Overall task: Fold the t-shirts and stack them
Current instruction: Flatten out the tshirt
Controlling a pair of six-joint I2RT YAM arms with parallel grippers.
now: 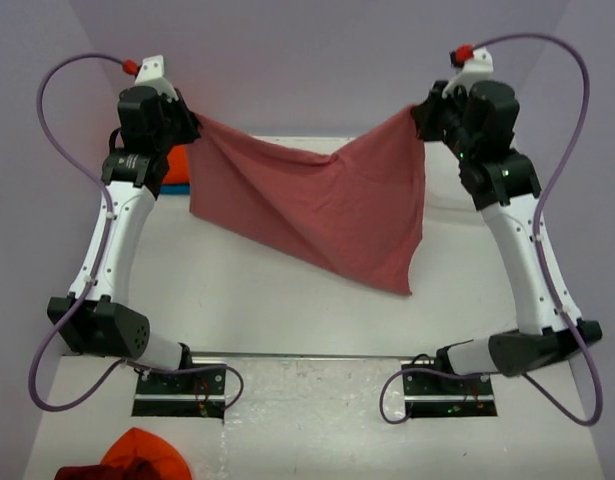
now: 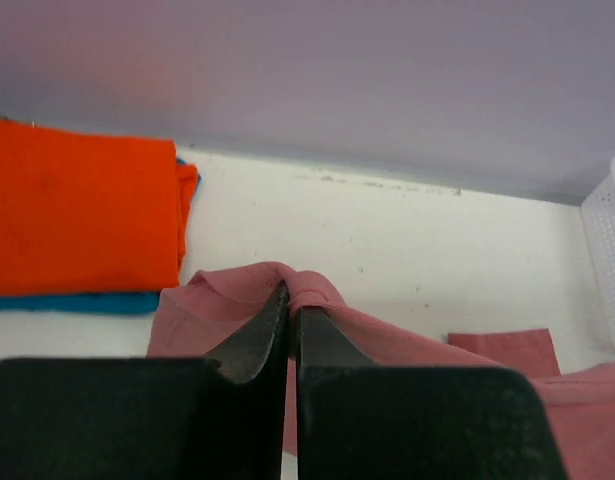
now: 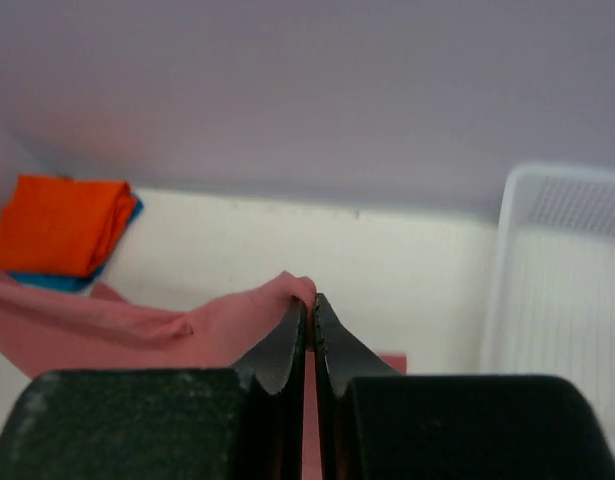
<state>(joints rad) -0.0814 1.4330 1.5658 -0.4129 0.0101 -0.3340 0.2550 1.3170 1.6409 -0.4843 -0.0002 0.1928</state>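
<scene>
The salmon-red t-shirt [image 1: 317, 205] hangs stretched in the air between my two grippers, sagging in the middle with a corner drooping toward the table. My left gripper [image 1: 190, 128] is shut on its left top corner; the wrist view shows cloth [image 2: 317, 290] pinched at the gripper's tips [image 2: 290, 292]. My right gripper [image 1: 423, 112] is shut on the right top corner, with cloth [image 3: 237, 325] bunched at its tips [image 3: 310, 305]. A folded orange t-shirt [image 2: 77, 215] lies on a folded teal-blue one [image 2: 87, 303] at the far left; the stack also shows in the right wrist view [image 3: 57, 225].
A white lattice basket [image 3: 562, 280] stands at the far right by the back wall. More orange and dark red cloth [image 1: 137, 458] lies at the near left edge, in front of the arm bases.
</scene>
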